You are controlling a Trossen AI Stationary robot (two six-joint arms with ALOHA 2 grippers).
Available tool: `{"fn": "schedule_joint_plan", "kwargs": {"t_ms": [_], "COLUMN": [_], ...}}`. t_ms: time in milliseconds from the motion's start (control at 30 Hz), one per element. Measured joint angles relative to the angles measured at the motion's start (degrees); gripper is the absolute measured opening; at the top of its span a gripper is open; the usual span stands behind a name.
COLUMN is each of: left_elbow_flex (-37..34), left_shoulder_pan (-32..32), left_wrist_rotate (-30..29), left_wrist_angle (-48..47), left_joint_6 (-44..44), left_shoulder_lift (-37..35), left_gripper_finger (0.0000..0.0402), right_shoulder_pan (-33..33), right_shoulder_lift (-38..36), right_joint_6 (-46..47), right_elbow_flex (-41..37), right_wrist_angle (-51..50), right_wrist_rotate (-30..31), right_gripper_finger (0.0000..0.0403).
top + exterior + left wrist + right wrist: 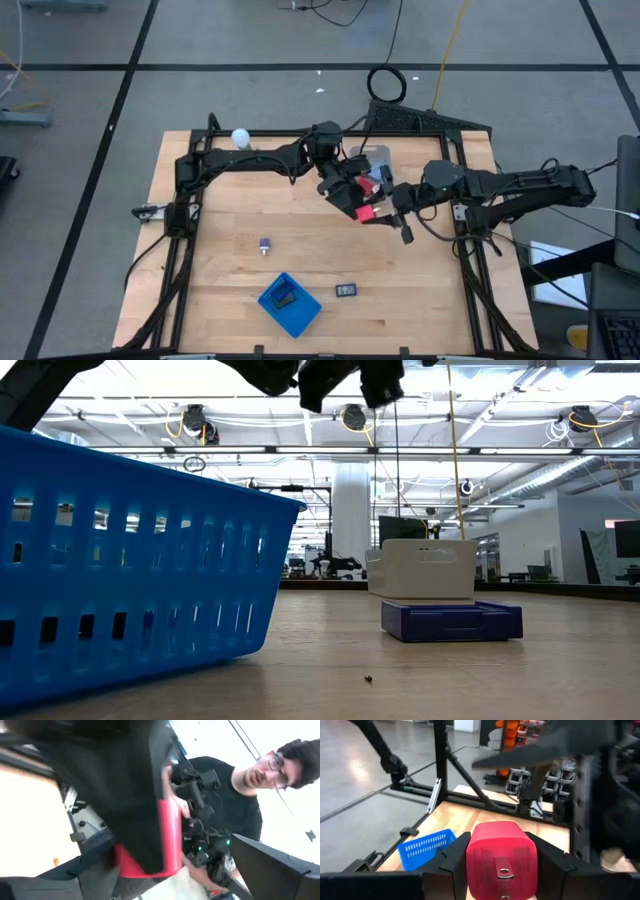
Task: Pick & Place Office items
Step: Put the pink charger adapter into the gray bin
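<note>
Red block: a rounded red block [501,857] with a small metal clasp on its face sits between the right gripper [502,865] fingers, raised above the table's middle.
Handling: it looks like hard, smooth plastic, stiff and light; I judge it could slip if pinched at the rounded corners, so the flat sides are the place to hold.
Right jaws: closed against the block's two sides, holding it.
Right arm pose: stretched in from the table's right edge, wrist near level, gripper [385,205] over the centre.
Left gripper: the left gripper [350,190] meets it there, arm reaching across from the left; red [167,840] shows against its dark finger, but it is open and does not grip.
Other items: a small purple piece [264,245] and a flat black rectangle [346,290] lie on the wood; blue basket [290,304] near the front edge.
</note>
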Motion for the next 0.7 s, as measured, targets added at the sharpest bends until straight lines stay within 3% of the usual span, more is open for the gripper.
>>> {"fn": "schedule_joint_plan", "kwargs": {"t_ms": [200,333,567,700], "left_elbow_flex": [0.01,0.05,0.01,0.01], "left_shoulder_pan": [1.31,2.65,4.62,4.83], "left_wrist_rotate": [2.21,1.51,-9.37,-14.82], "left_wrist_angle": [-3.82,-15.91,-49.18,-55.78], "left_joint_6": [3.34,12.66,36.37,41.06], "left_shoulder_lift": [-2.38,-4.56,-9.42,-13.12], "left_gripper_finger": [0.0345,0.0336,0.0324,0.0324], "right_shoulder_pan": [-0.09,-0.51,-4.58,-7.30], "right_shoulder_lift": [-4.48,-7.51,-8.74,-6.20], "right_joint_6": [0.02,0.69,4.46,4.38], "right_elbow_flex": [-0.01,-0.02,0.00,0.00], "right_wrist_angle": [-2.03,-1.67,-7.96,-10.80], "right_wrist_rotate": [2.56,2.58,2.64,2.60], "right_gripper_finger": [0.0146,0.0146,0.0146,0.0146]}}
